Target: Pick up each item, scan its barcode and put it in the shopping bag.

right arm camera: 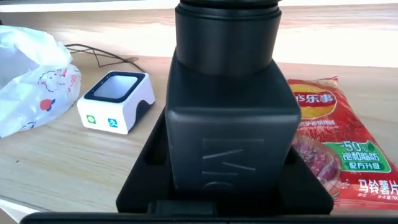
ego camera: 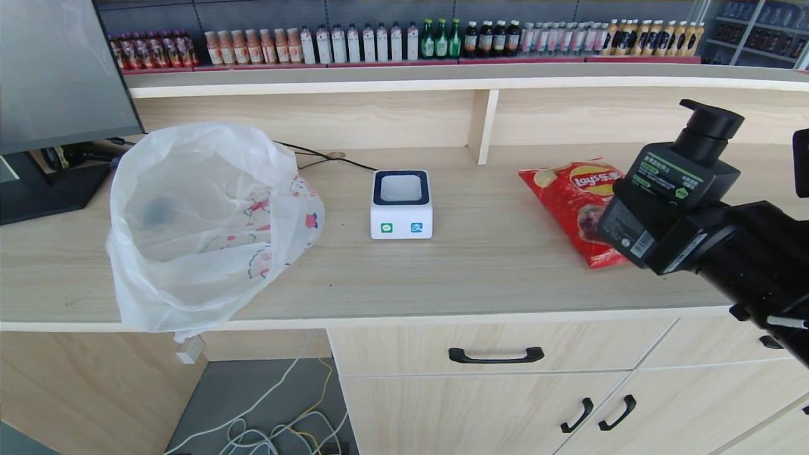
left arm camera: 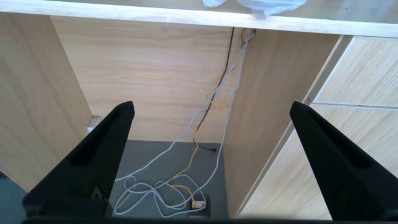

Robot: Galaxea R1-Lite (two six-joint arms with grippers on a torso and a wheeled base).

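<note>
Black pump bottle [ego camera: 670,183] clamped in the right gripper [right arm camera: 227,183], aloft well right of the scanner [ego camera: 401,203] | left gripper [left arm camera: 211,112] spread wide, holding nothing | shopping bag [ego camera: 202,221] left of scanner, crisp packet [ego camera: 578,208] right of it | risk: the scan likely fails if the barcode passes the scanner window tilted away.

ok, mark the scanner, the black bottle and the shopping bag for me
scanner [ego camera: 401,188], head view, top window.
black bottle [ego camera: 670,199], head view, labelled body.
shopping bag [ego camera: 284,212], head view, printed side wall.
</note>
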